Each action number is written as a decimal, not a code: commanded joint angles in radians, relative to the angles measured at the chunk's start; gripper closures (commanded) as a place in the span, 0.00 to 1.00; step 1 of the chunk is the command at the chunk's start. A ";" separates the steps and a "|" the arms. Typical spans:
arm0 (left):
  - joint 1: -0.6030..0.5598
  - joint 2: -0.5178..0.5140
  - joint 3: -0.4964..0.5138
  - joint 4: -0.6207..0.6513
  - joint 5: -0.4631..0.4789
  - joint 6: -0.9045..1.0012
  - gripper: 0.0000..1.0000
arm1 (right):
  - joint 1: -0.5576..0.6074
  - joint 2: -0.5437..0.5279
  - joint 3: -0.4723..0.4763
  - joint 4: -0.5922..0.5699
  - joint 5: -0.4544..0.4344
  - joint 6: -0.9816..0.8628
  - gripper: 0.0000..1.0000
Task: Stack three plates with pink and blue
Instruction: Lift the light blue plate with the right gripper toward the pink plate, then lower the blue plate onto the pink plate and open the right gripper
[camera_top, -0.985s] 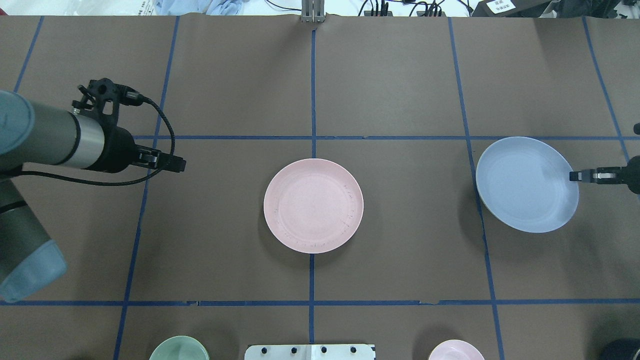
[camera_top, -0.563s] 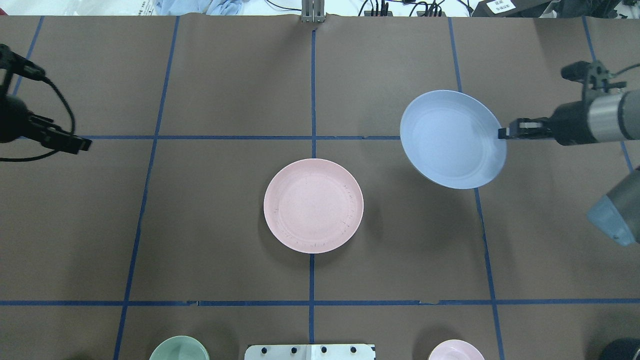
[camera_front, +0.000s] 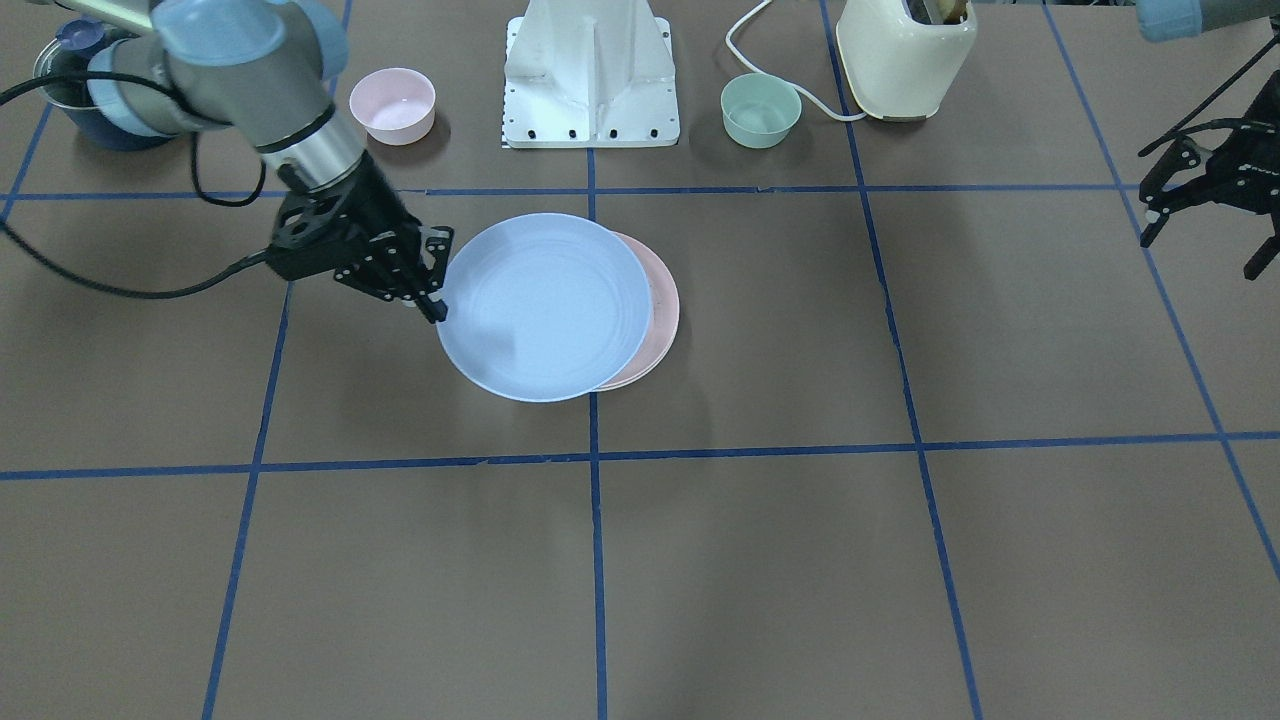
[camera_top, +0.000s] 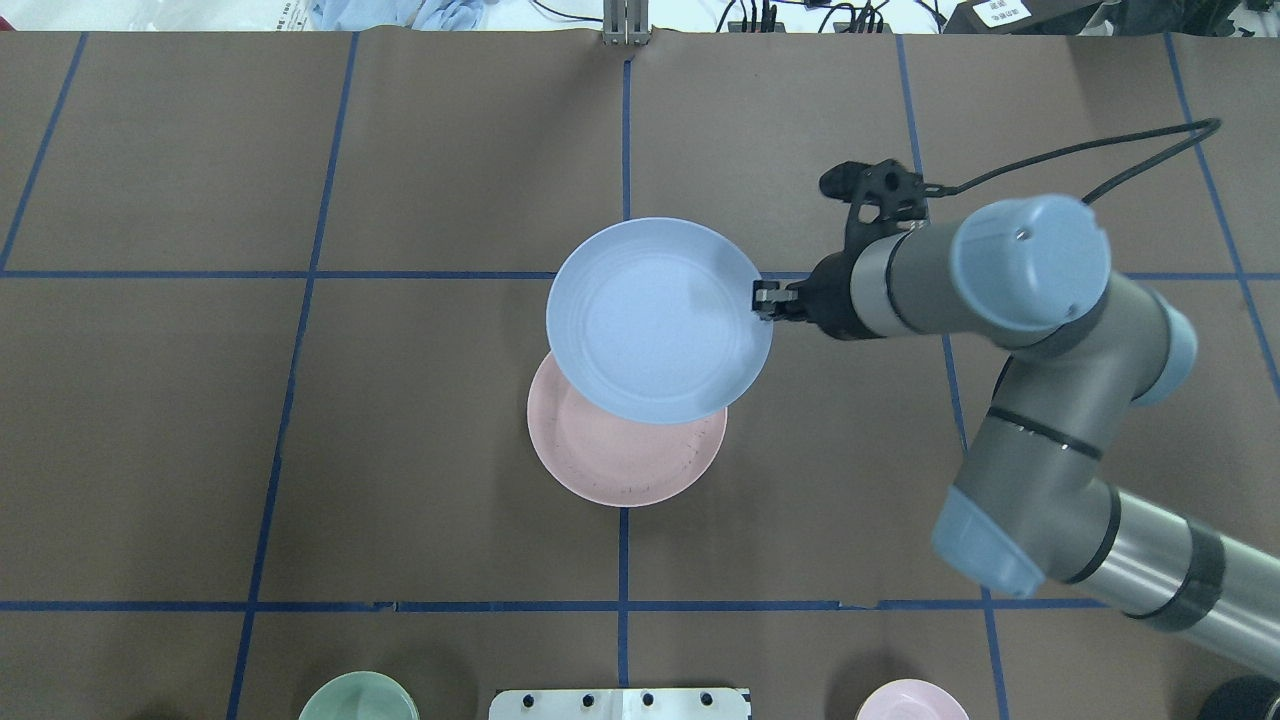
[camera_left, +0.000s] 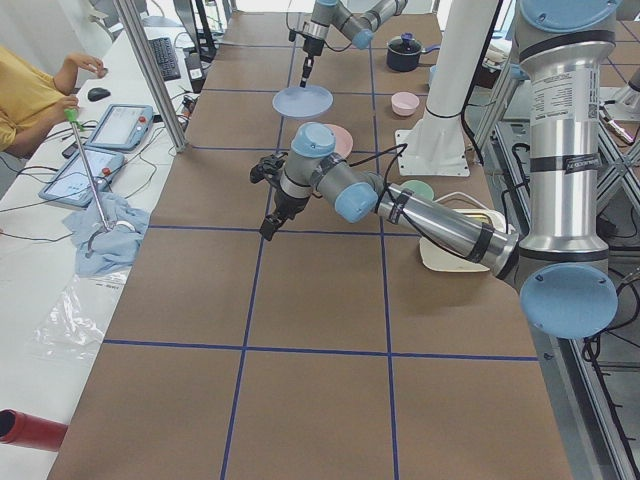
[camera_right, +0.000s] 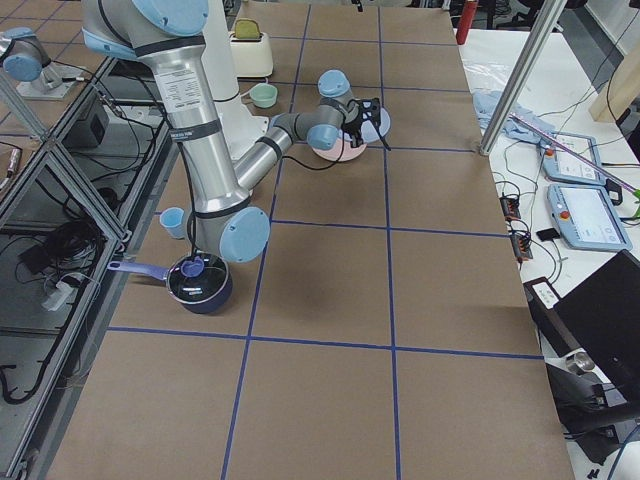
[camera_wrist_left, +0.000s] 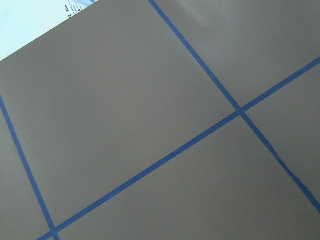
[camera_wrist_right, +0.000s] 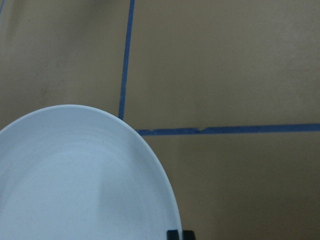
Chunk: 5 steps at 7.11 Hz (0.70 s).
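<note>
My right gripper (camera_top: 762, 300) is shut on the rim of the light blue plate (camera_top: 660, 320) and holds it in the air. The plate partly overlaps the pink plate (camera_top: 620, 470), which lies at the table's centre, and sits offset toward the far side. In the front-facing view the blue plate (camera_front: 545, 305) hides most of the pink plate (camera_front: 662, 310), with the right gripper (camera_front: 432, 300) at its edge. The wrist view shows the blue plate (camera_wrist_right: 75, 175). My left gripper (camera_front: 1200, 245) is open and empty at the table's left end. No cream plate shows.
A pink bowl (camera_front: 392, 103), a mint bowl (camera_front: 760, 108) and a cream toaster (camera_front: 905, 55) stand along the robot's side, beside the white base (camera_front: 590, 75). A dark blue pot (camera_front: 80, 100) sits at the right end, with a light blue cup (camera_right: 172, 220) near it.
My right arm has carried the blue plate from the table's right side leftward over the pink plate. My left arm has drawn back left, out of the overhead view.
</note>
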 joint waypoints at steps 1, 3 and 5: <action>-0.005 0.005 0.000 0.000 -0.003 0.006 0.00 | -0.122 0.010 -0.006 -0.037 -0.119 0.022 1.00; -0.005 0.017 -0.002 -0.003 -0.018 0.005 0.00 | -0.130 0.004 -0.002 -0.084 -0.134 0.022 1.00; -0.005 0.018 0.000 -0.003 -0.016 0.003 0.00 | -0.156 0.007 -0.008 -0.098 -0.136 0.022 1.00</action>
